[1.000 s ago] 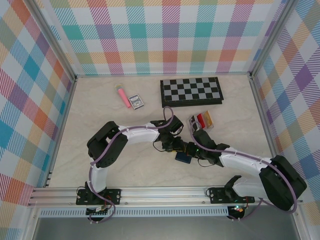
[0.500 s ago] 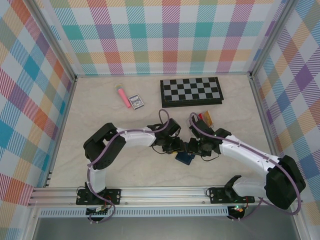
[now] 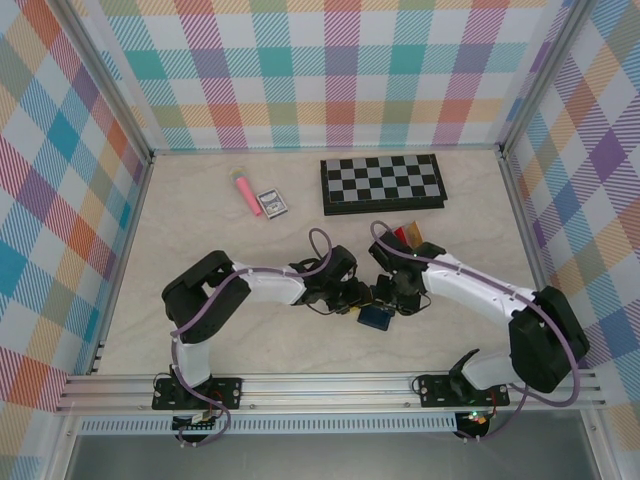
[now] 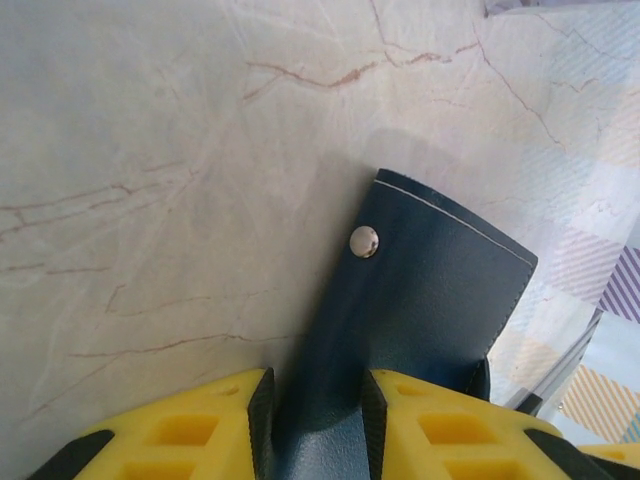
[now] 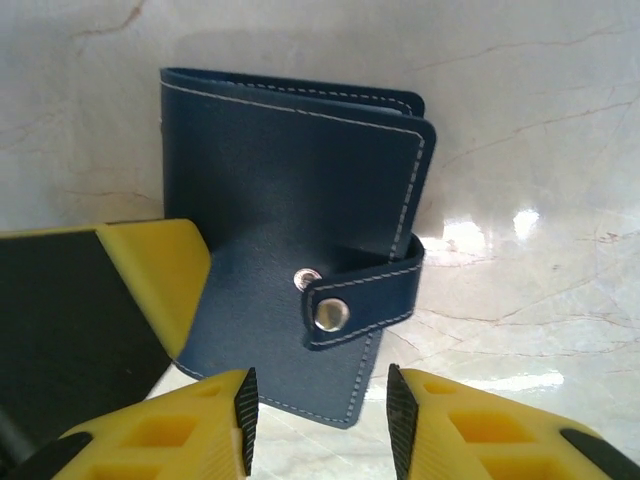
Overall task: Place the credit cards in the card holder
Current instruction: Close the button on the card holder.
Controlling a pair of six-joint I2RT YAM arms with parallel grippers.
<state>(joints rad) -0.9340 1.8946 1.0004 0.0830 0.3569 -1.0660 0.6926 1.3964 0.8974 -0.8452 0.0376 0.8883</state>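
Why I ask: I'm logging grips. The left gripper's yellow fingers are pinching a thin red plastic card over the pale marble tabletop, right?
Not quite. The left gripper pinches no red card: its yellow fingers are part open at the edge of the navy blue folding wallet with the snap button, over the pale marble tabletop. The left wrist view shows it.

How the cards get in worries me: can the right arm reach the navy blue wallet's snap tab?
Probably yes: the snap tab of the navy blue wallet sits just ahead of the open right fingers, nothing between.
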